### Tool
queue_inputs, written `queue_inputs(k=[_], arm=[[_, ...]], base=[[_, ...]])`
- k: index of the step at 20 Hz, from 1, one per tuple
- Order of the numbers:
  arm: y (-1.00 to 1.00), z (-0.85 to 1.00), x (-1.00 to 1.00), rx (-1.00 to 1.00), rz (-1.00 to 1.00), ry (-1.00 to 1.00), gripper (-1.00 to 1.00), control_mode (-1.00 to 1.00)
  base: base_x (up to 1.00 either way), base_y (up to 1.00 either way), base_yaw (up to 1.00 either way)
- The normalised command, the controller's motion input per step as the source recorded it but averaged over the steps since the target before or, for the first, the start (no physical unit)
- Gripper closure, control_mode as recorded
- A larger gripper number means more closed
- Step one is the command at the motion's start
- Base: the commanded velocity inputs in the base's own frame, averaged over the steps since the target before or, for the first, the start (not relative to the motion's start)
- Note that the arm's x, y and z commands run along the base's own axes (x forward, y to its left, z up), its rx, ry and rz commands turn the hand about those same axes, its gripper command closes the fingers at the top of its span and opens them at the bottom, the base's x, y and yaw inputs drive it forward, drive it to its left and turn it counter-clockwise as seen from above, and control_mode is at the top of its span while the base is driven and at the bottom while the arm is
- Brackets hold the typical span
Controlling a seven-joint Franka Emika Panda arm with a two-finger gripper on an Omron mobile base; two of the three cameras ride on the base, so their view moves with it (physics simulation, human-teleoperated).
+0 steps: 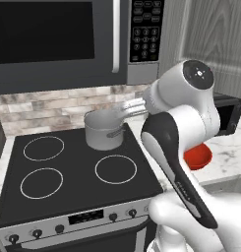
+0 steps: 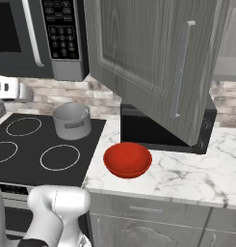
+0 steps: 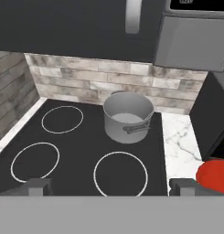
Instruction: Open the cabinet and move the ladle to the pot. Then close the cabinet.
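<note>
On the black stove (image 1: 73,167) the pot (image 3: 128,117) sits at the back right; the gripper (image 3: 111,186) hangs above the burners, jaws spread wide, empty, aimed toward it.

So the pot (image 3: 128,117) was a small grey-silver saucepan, sitting upright and empty at the back right corner of the stovetop (image 3: 81,151), just in front of the tile backsplash, side handle facing front. The cabinet (image 2: 153,62) was grey wood-grain with a slim vertical bar handle, and its door was swung open above the counter (image 2: 187,169). Couldn't spot the ladle.
</note>
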Motion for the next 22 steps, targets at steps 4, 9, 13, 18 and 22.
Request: queue_inputs(k=[4, 9, 13, 18, 22], arm=[[-0.49, -0.19, 0.0, 0.0, -0.04, 0.08, -1.0, -1.0], [-0.49, -0.41, 0.0, 0.0, -0.09, 0.1, -1.0, -1.0], [-0.15, -0.27, 0.03, 0.0, -0.16, 0.07, -1.0, -1.0], [0.0, -0.11, 0.02, 0.0, -0.09, 0.05, -1.0, 1.0], [0.0, 0.0, 0.0, 0.0, 0.0, 0.0, -1.0, 1.0]], base=[[0.0, 0.0, 0.0], [0.0, 0.0, 0.0], [0.0, 0.0, 0.0], [-0.2, 0.0, -0.05], [-1.0, -0.28, -0.13]])
